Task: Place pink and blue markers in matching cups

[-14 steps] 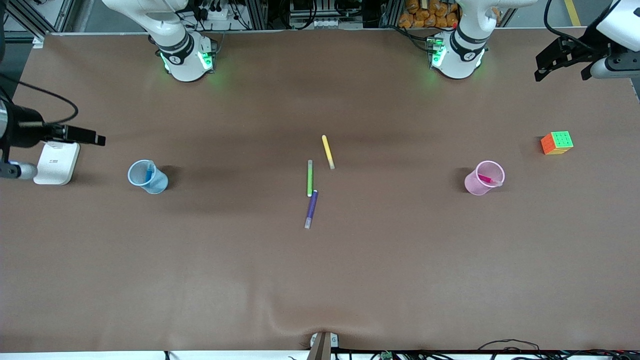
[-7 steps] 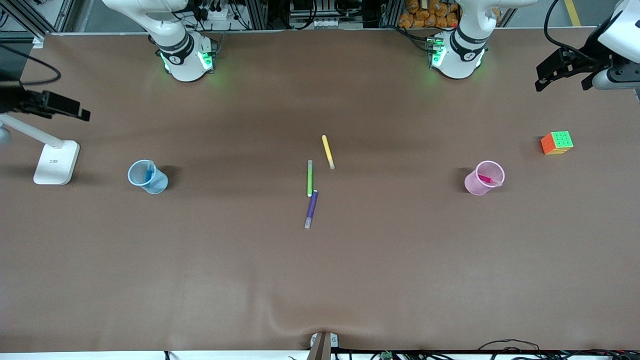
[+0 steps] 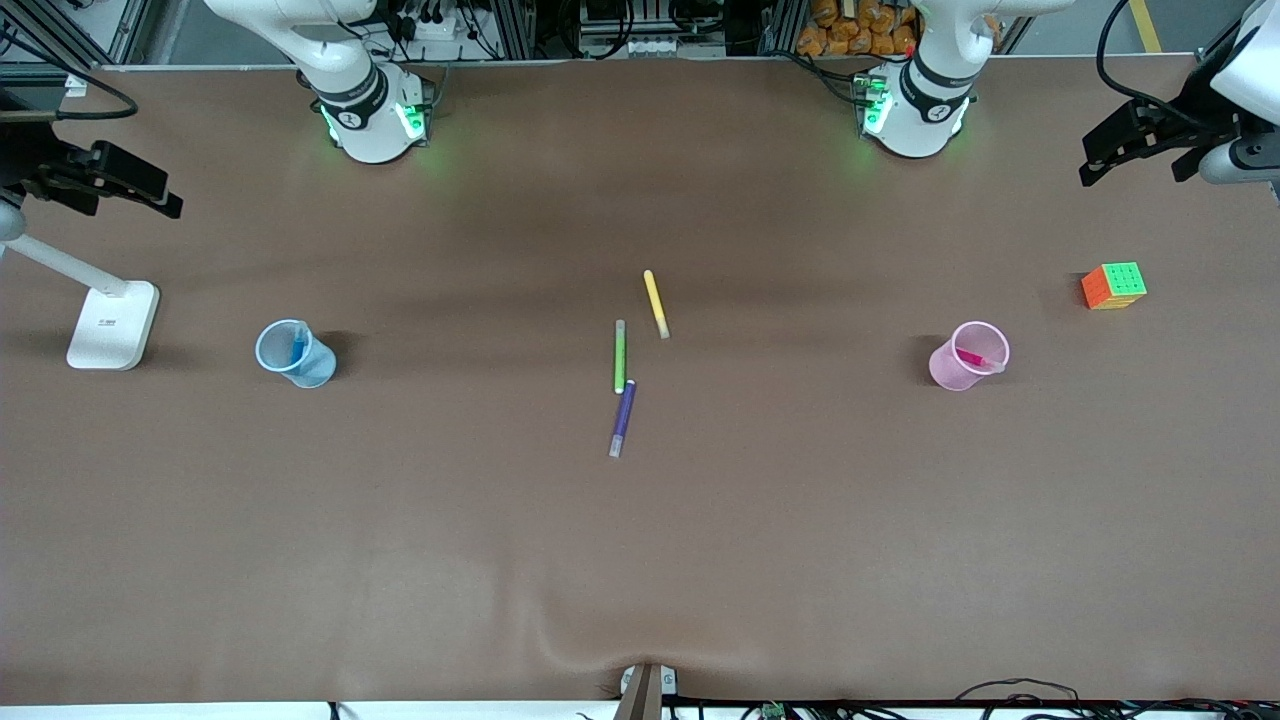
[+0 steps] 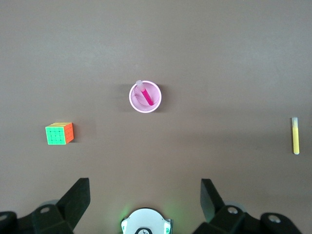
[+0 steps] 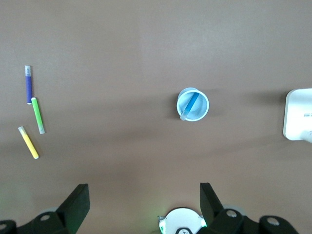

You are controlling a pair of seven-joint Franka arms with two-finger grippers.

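Looks basically done: the pink marker [image 3: 971, 358] sits in the pink cup [image 3: 962, 374] and the blue marker [image 3: 298, 349] in the blue cup [image 3: 302, 368], nothing left that I can see. Taking the green pen [image 3: 619, 357] as landmark, the pink cup is toward the left arm's end, the blue one toward the right arm's end. Both markers lean against their rims, long axis tilted, pale caps up. The left gripper [image 4: 145, 201] and right gripper [image 5: 144, 201] hang high over the table ends, jaws spread wide, holding nothing.

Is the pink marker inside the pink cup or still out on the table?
Inside. The pink marker leans in the upright pink cup, its pale cap resting against the rim.
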